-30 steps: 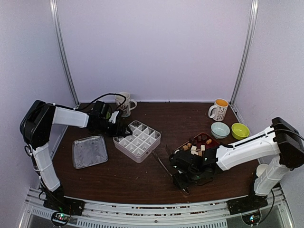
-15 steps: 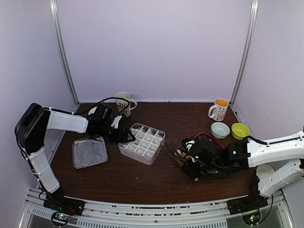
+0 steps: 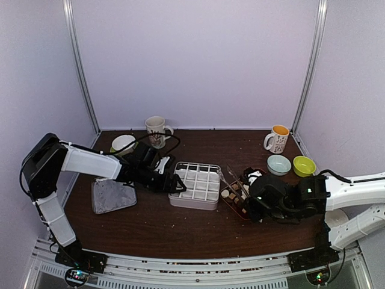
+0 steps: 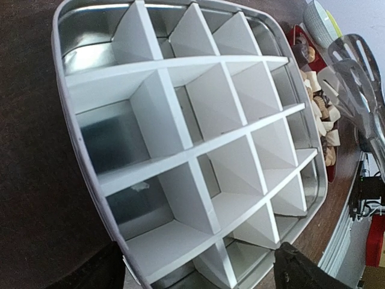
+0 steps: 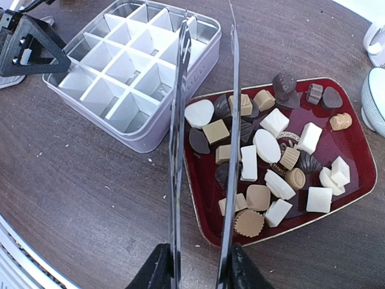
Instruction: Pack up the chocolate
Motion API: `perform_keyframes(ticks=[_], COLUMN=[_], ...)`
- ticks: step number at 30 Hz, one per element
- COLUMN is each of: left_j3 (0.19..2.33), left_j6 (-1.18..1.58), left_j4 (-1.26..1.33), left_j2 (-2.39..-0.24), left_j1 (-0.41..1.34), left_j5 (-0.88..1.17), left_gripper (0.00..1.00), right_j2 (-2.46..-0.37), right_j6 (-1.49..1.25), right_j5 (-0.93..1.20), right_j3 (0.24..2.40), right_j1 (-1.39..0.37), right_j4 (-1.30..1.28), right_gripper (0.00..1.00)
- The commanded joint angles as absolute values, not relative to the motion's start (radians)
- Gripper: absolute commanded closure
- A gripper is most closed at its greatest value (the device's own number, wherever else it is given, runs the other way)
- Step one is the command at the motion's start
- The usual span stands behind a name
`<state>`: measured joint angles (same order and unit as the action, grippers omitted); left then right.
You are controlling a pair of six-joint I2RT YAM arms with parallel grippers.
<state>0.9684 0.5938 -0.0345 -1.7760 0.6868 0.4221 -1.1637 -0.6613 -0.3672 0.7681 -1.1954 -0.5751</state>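
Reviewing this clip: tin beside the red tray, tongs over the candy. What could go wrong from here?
1. The tongs are long and thin, while the chocolate lies heaped and touching in the red tray; closing on one piece may nudge or flick out its neighbours.
2. The tin has narrow divided cells, so a piece released slightly off could land on a divider.
3. The left claw is at the tin's edge; if it shifts the tin, the cells move off target.

No lettering can be read anywhere (mug patterns too blurred).
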Motion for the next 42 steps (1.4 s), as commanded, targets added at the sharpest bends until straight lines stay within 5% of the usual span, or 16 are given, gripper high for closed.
perform_keyframes(ticks=[1, 31, 42], left_j3=[0.960, 0.808, 0.800], left_j6=[0.619, 0.669, 0.652], left_j4=[0.020, -0.007, 0.008], left_j2=[-1.758, -1.464, -1.476], left_j1=[0.708, 0.692, 0.692], left_j5=[0.430, 0.155, 0.165], left_gripper=[0.11, 0.12, 0.12], right_j2=[-1.126, -1.546, -1.639], right_j6=[-0.660, -0.552, -0.579], right_j5=[-0.427, -0.345, -0.324], right_j3=[0.797, 0.925, 0.969], right_j1=[-1.199, -1.198, -1.196], right_j4=[-0.560, -0.186, -0.234], right_gripper=[0.67, 0.67, 0.56])
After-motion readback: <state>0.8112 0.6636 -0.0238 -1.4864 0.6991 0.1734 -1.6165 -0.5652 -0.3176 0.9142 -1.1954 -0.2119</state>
